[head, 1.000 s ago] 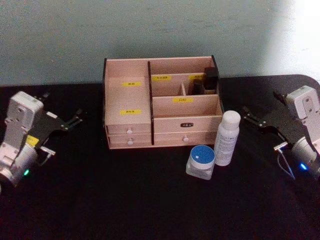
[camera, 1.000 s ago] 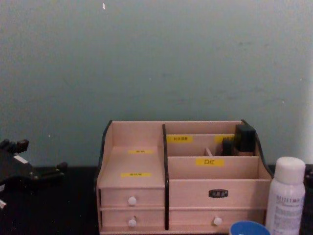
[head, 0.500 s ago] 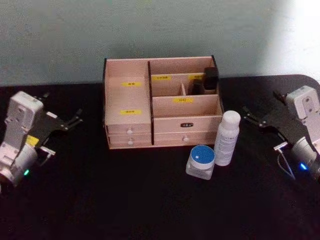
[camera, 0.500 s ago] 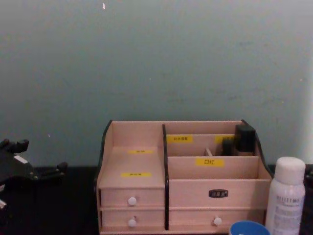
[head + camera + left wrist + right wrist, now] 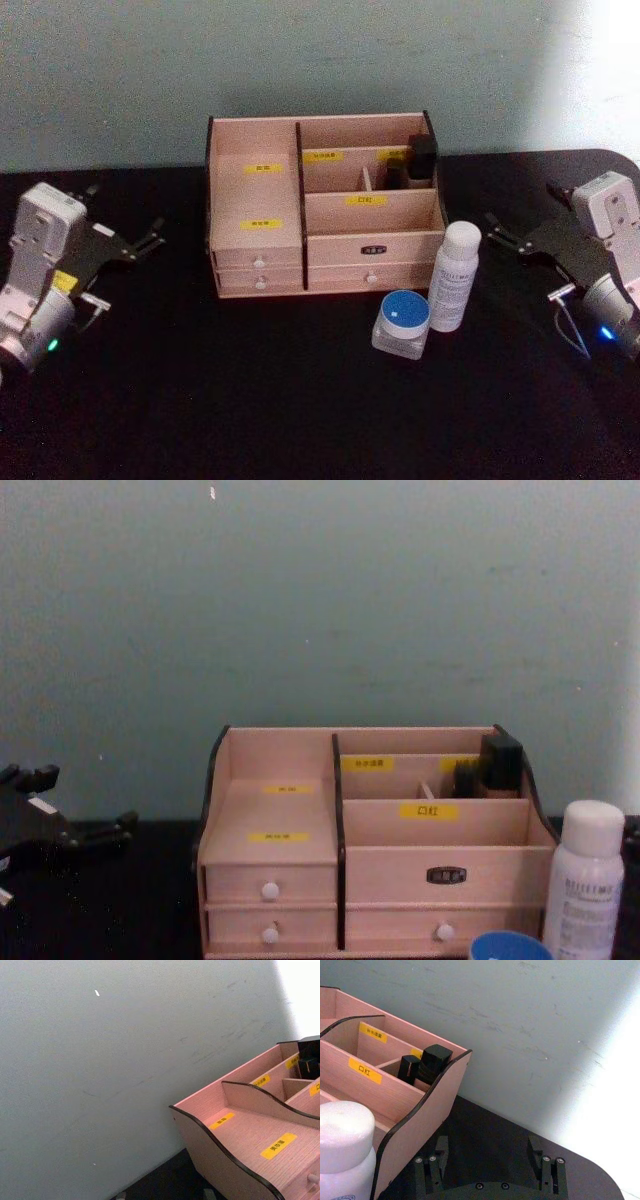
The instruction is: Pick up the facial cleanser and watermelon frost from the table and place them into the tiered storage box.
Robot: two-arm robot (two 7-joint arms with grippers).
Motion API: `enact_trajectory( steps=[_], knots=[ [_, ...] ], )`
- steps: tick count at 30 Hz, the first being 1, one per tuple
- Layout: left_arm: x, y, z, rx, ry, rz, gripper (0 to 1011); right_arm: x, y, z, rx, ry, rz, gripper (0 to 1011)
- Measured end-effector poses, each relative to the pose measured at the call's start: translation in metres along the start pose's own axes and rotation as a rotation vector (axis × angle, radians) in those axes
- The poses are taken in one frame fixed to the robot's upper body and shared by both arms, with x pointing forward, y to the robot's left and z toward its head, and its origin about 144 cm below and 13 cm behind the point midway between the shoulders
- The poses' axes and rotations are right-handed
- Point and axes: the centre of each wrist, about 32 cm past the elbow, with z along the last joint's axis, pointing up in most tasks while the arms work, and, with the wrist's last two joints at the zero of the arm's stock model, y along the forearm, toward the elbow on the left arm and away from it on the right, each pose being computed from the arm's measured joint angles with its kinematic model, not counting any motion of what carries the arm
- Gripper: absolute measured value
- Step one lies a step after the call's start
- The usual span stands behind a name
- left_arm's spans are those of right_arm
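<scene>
head view has the tiered storage box (image 5: 370, 240) standing at the back of the black table (image 5: 250, 400), close to the grey-green wall (image 5: 120, 70), with its drawers and white knobs facing the robot. its stepped compartments carry yellow labels, and a couple of black items (image 5: 422, 158) stand in the rear right compartment. the facial cleanser (image 5: 455, 275), a white bottle with a white cap, stands upright on the table just in front of the box's right front corner; whether it touches the box cannot be told. the watermelon frost (image 5: 402, 322), a small clear jar with a blue lid, sits just beside the bottle on its left and a little nearer the robot. both things are outside the box.

the left end effector (image 5: 155, 233) hovers over the table well to the left of the box, its fingers spread and holding nothing. the right end effector (image 5: 495, 230) hangs to the right of the bottle, near it but apart. right wrist view shows its two fingers (image 5: 435, 1162) wide apart and empty, pointing past the box's right side toward the grey-green wall.
</scene>
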Motion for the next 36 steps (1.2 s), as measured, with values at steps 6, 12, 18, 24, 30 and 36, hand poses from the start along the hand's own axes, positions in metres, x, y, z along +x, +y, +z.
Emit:
enact_trajectory(
  steps=[6, 12, 18, 24, 30, 36],
  knots=[
    [0.0, 0.0, 0.0, 0.0, 0.0, 0.0, 1001, 0.0, 0.0, 0.0, 0.0, 0.0, 0.0, 1003],
    [0.0, 0.0, 0.0, 0.0, 0.0, 0.0, 1001, 0.0, -0.002, 0.001, -0.001, 0.004, 0.009, 1002],
    [0.0, 0.0, 0.0, 0.0, 0.0, 0.0, 1001, -0.001, -0.011, 0.006, -0.039, 0.018, 0.022, 1002],
    [0.0, 0.0, 0.0, 0.0, 0.0, 0.0, 1001, -0.002, -0.027, 0.012, -0.073, 0.025, 0.044, 1003],
    [0.0, 0.0, 0.0, 0.0, 0.0, 0.0, 1002, -0.003, -0.048, 0.017, -0.11, 0.044, 0.1, 1003],
    [0.0, 0.0, 0.0, 0.0, 0.0, 0.0, 1001, -0.004, -0.067, 0.022, -0.136, 0.079, 0.169, 1002]
  ],
)
